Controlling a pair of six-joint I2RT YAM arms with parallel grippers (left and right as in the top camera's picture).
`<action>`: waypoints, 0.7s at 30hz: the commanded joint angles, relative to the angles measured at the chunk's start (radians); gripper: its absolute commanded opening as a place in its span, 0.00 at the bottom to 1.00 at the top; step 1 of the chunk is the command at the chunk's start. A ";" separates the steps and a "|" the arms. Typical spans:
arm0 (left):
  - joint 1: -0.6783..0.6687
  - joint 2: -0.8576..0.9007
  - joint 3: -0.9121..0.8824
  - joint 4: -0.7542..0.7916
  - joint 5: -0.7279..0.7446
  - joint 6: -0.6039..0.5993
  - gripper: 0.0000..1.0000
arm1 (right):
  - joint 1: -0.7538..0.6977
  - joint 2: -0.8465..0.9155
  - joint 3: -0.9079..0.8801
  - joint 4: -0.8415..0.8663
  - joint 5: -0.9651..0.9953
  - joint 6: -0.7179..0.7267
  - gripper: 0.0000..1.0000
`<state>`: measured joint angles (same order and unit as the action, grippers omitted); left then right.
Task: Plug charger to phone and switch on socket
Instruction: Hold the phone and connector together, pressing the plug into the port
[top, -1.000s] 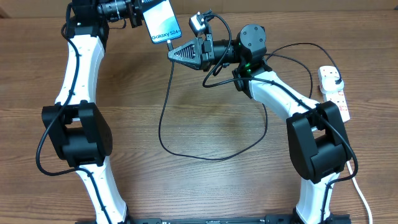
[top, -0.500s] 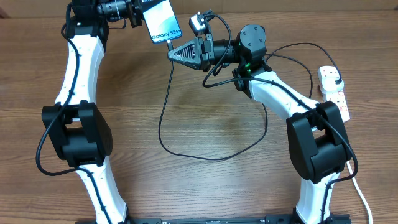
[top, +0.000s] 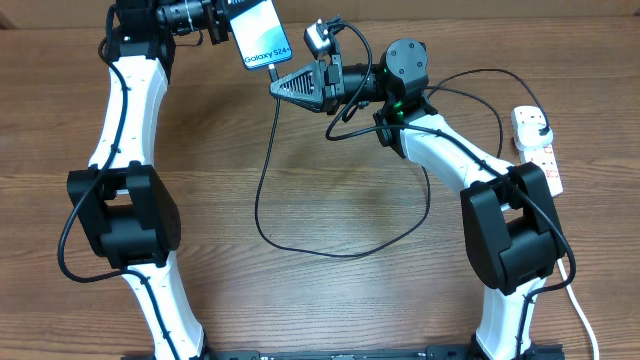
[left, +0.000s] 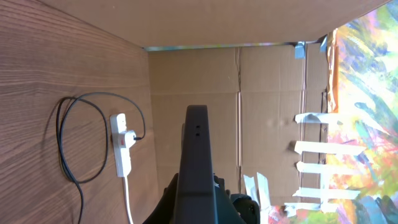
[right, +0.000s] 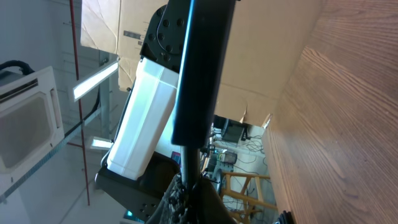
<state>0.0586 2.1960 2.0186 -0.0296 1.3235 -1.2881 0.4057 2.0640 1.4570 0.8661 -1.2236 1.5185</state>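
Observation:
High at the back of the table, my left gripper (top: 225, 24) is shut on the phone (top: 260, 35), whose cyan screen faces up. Seen edge-on, the phone (left: 198, 155) rises between the left jaws. My right gripper (top: 280, 84) is shut on the charger (top: 262, 190) just behind its connector tip. In the right wrist view the charger (right: 188, 163) meets the lower edge of the phone (right: 202, 68); how deep it sits is hidden. The thin black cable loops across the table to a white plug (top: 537, 126) in the socket (top: 541, 155) at the right edge.
The socket (left: 123, 152) with its white cord lies near the cardboard wall (left: 267, 93). The cable loop (top: 330, 250) sags over the middle of the table. The white left arm link (right: 146, 118) stands close behind the phone.

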 joint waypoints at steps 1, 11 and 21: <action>-0.007 0.000 0.021 0.005 0.013 -0.019 0.04 | -0.001 0.008 0.015 -0.001 0.010 0.004 0.04; -0.007 0.000 0.021 0.005 0.023 0.009 0.04 | -0.001 0.008 0.015 -0.056 0.018 0.004 0.04; 0.003 0.000 0.021 0.012 0.008 0.009 0.04 | -0.001 0.008 0.015 -0.036 -0.008 0.000 0.04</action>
<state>0.0586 2.1960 2.0186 -0.0280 1.3270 -1.2839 0.4057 2.0640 1.4570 0.8207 -1.2194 1.5185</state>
